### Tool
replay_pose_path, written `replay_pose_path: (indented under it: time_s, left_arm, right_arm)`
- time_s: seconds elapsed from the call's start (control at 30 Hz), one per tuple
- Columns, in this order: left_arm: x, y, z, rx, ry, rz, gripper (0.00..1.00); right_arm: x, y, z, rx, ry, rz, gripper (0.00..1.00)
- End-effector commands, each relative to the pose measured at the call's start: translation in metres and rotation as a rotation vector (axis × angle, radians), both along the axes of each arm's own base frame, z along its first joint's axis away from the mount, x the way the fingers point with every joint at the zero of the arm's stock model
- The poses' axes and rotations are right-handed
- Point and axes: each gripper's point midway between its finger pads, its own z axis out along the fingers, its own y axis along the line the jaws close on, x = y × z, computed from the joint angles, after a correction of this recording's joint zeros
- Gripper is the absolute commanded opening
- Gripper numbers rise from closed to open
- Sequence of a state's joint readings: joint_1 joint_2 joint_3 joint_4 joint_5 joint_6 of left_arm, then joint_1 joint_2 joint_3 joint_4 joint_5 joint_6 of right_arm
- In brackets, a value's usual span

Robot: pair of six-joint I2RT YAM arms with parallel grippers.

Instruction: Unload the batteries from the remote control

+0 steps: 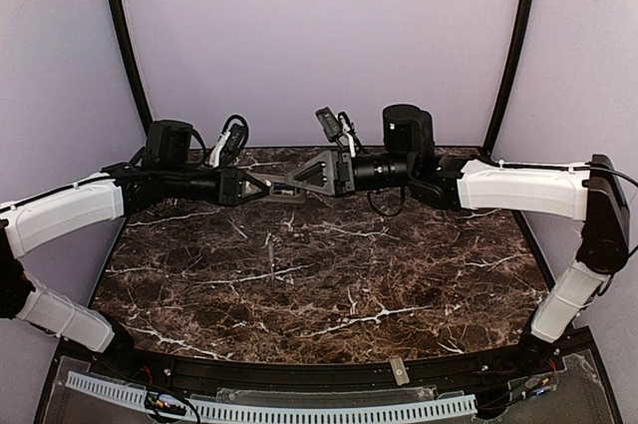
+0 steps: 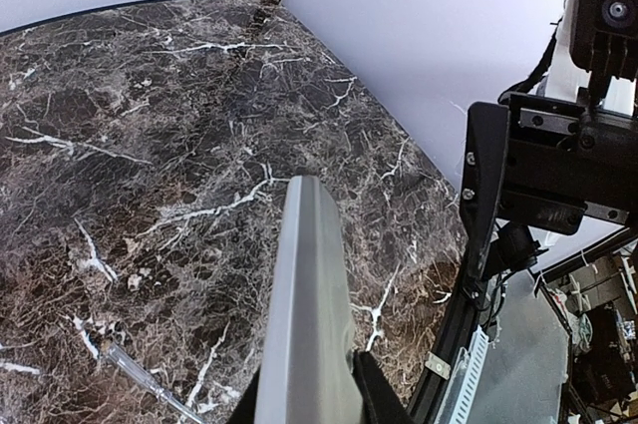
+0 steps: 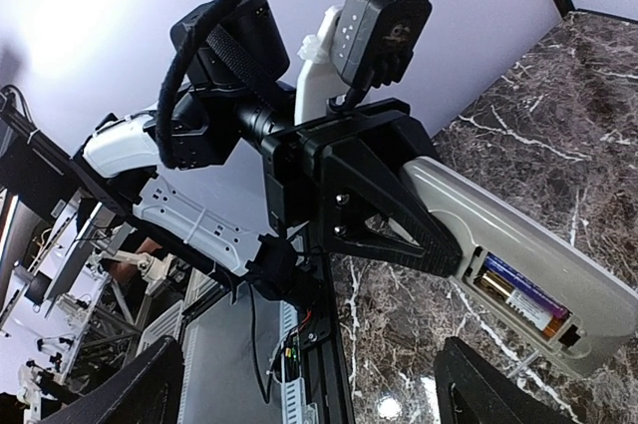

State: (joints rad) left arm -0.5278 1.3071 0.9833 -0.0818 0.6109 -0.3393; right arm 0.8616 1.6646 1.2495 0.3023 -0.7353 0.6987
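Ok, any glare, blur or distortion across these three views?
Top external: even light, no glare on the marble table, remote control small and dim. Left wrist: the remote control looms soft near the lens, table edge bowed. Right wrist: wall blown out upper left; batteries crisp.

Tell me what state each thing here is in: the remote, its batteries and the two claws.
remote control: lifted off the table, battery recess uncovered.
battery: seated in the recess, not yet taken out.
left gripper: shut on the remote control's end.
right gripper: open, holding nothing, facing the remote control.
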Motion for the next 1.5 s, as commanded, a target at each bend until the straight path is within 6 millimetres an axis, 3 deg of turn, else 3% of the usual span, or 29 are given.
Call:
replay_pose_path:
  time_s: [0.0,0.63,1.0,1.47]
  left_arm:
    - [0.002,-0.002,0.013,-0.012,-0.036,-0.013,0.00]
    - [-0.007,-0.013,0.020,-0.061,0.007,-0.047,0.00]
    - [-0.053,-0.053,-0.003,-0.084,0.077,-0.097,0.00]
    - [-0.089,-0.074,-0.050,-0.151,0.236,-0.094,0.00]
  right_arm:
    - [0.006,-0.017,0.005,-0.025,-0.058,-0.088,0.87]
    - [0.010,-0.087,-0.008,-0.171,-0.128,-0.382,0.89]
    - [0.013,-0.115,-0.019,-0.219,-0.146,-0.502,0.91]
    - [0.017,-0.161,-0.040,-0.306,-0.124,-0.689,0.94]
